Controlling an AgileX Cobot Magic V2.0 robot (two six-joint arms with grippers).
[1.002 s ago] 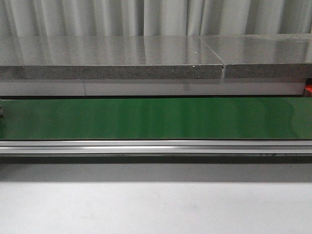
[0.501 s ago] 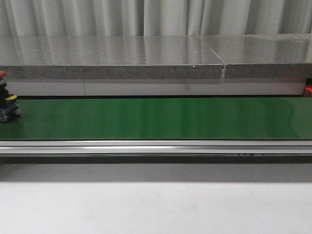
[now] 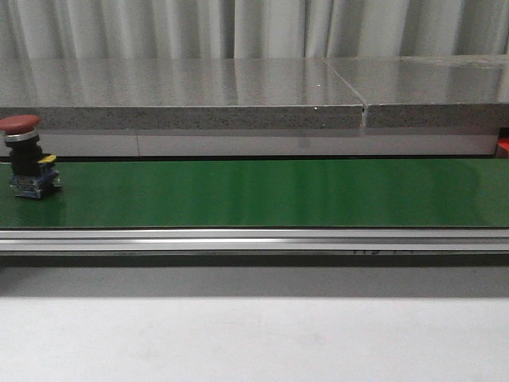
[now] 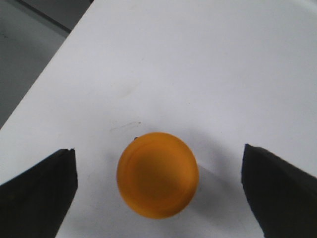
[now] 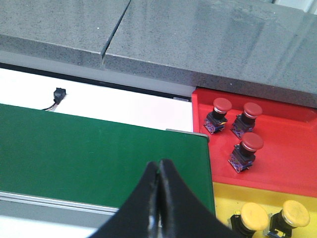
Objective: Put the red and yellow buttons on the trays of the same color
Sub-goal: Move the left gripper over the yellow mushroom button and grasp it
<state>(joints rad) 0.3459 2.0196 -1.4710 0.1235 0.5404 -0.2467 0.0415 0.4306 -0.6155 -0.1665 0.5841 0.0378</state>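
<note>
A red button [image 3: 25,157] with a dark body stands upright on the green belt [image 3: 262,193] at the far left of the front view. In the left wrist view a yellow button [image 4: 157,174] sits on a white surface [image 4: 198,74], and my left gripper [image 4: 158,181] is open around it, fingers well apart from it. My right gripper [image 5: 158,166] is shut and empty above the belt's end [image 5: 89,158]. Beside it the red tray [image 5: 277,148] holds three red buttons [image 5: 246,148], and the yellow tray [image 5: 223,198] holds two yellow buttons [image 5: 253,216].
A grey stone shelf [image 3: 238,95] runs behind the belt, with curtains beyond. An aluminium rail [image 3: 254,239] borders the belt's front, then a white tabletop [image 3: 254,334]. A small black connector with a wire [image 5: 58,95] lies behind the belt.
The red button has ridden in from the left edge of the front view along the belt; earlier the belt was bare.
</note>
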